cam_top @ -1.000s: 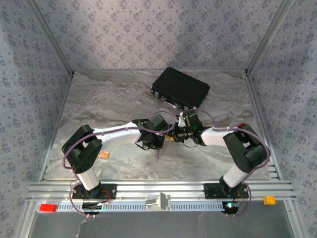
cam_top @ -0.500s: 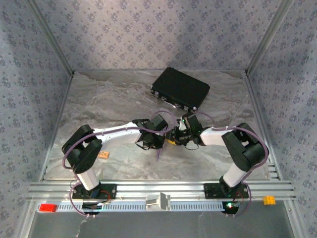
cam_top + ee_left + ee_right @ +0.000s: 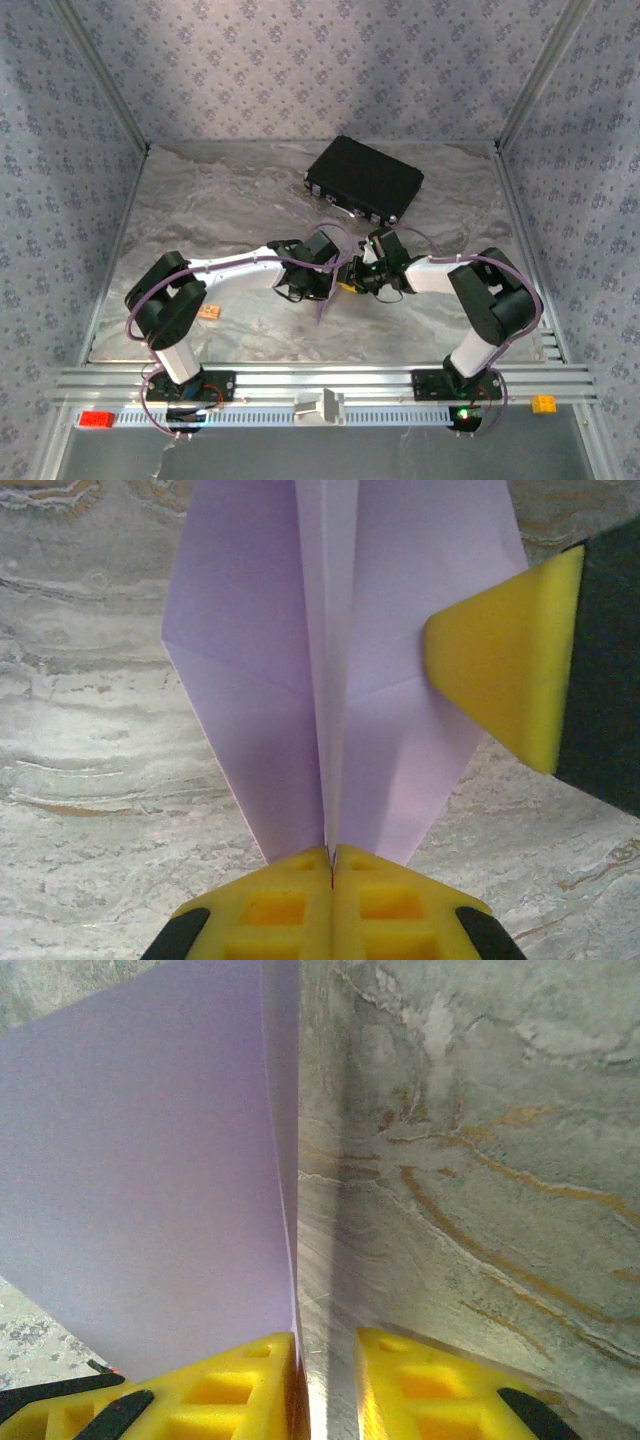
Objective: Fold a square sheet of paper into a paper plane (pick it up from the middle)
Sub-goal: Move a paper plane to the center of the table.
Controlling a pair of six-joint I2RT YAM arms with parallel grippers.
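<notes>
The left gripper (image 3: 332,875) is seen fully closed, its yellow pads (image 3: 275,910) pressed together on the centre crease of the paper plane (image 3: 260,630). The pale lilac paper is pinched at its narrow end, right at the jaw tips. From the pinch the crease runs straight away from the jaws. A layered wing is spread to each side of the crease, the two roughly even.

One yellow pad (image 3: 500,660) of the right gripper (image 3: 325,1370) is pressed against the edge of the wing to the right of the left jaws, well ahead of their tips.

In the right wrist view the right jaws are seen narrowly apart, with a thin slit of table (image 3: 480,1160) visible between the tips. Nothing is seen clamped there. The lilac sheet (image 3: 150,1160) is spread ahead of the left-hand finger, its edge lined up with that finger's inner face. The space ahead of the other finger is bare marble surface.

From above, both grippers are seen met tip to tip at mid-table. A lilac sliver (image 3: 320,305) hangs below them. A black case (image 3: 363,178) is seen well beyond the jaws.
</notes>
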